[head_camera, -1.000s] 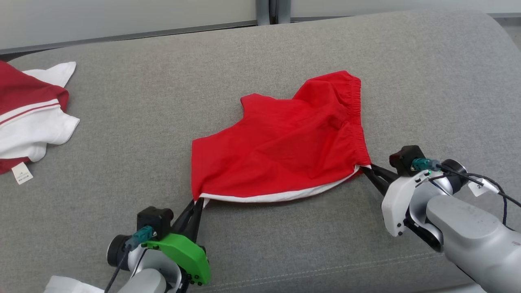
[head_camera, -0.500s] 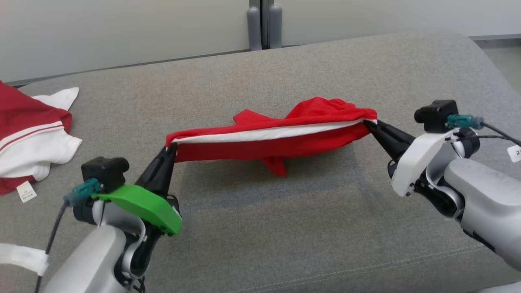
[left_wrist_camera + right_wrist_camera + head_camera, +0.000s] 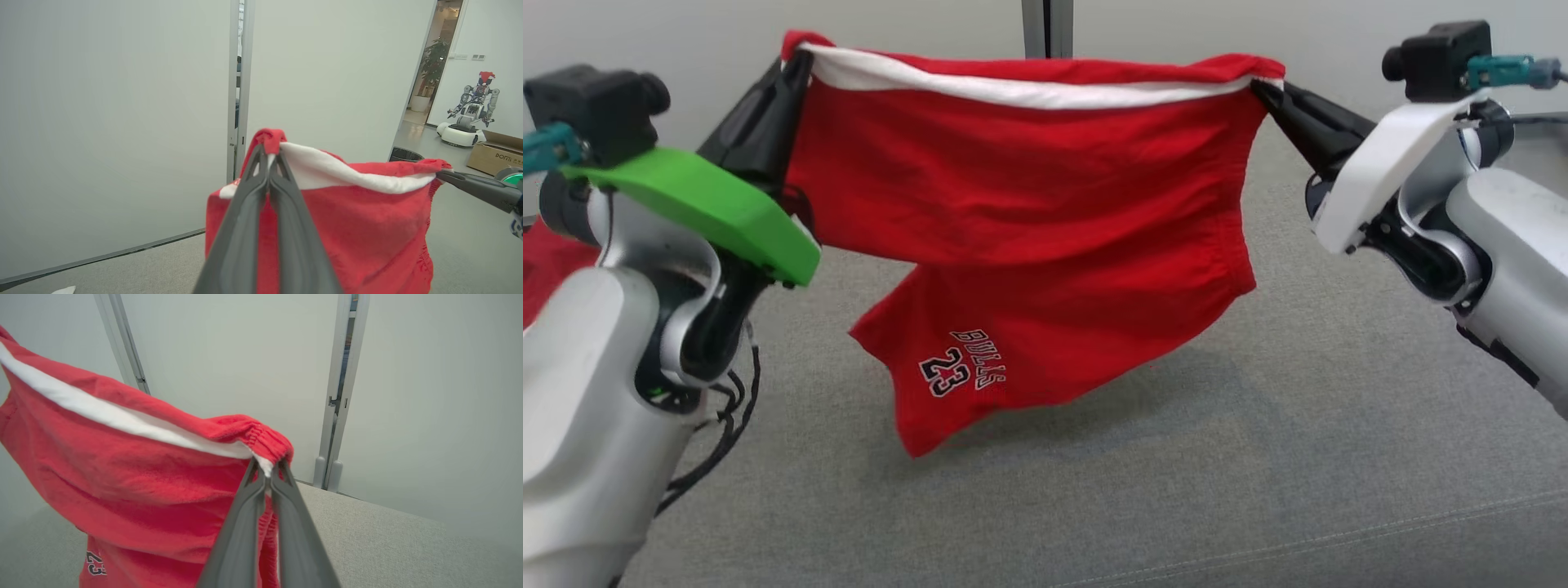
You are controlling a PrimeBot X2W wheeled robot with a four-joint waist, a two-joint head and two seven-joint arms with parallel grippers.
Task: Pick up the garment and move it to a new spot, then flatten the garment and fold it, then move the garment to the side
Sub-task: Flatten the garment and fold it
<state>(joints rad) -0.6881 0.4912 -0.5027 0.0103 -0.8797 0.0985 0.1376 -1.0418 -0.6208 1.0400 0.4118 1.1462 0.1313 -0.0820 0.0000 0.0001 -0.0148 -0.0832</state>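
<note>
The garment (image 3: 1021,212) is a pair of red shorts with a white stripe and "BULLS 23" printed on one leg. It hangs in the air, stretched between both grippers above the grey cushion (image 3: 1258,457). My left gripper (image 3: 796,65) is shut on one top corner, seen close in the left wrist view as the garment (image 3: 347,220) pinched by the left gripper (image 3: 269,149). My right gripper (image 3: 1258,83) is shut on the other top corner, at the elastic waistband; the right wrist view shows the garment (image 3: 122,465) in the right gripper (image 3: 267,465). The free leg dangles just above the cushion.
A second red garment (image 3: 543,261) lies at the far left edge of the cushion, mostly hidden behind my left arm. A pale wall (image 3: 915,24) with a door frame stands behind the cushion. In the left wrist view, another robot (image 3: 470,112) and a cardboard box (image 3: 496,157) stand in a far room.
Both grippers have lifted the garment off the cushion into the air, and it now hangs spread out between them. The head camera has tilted up.
</note>
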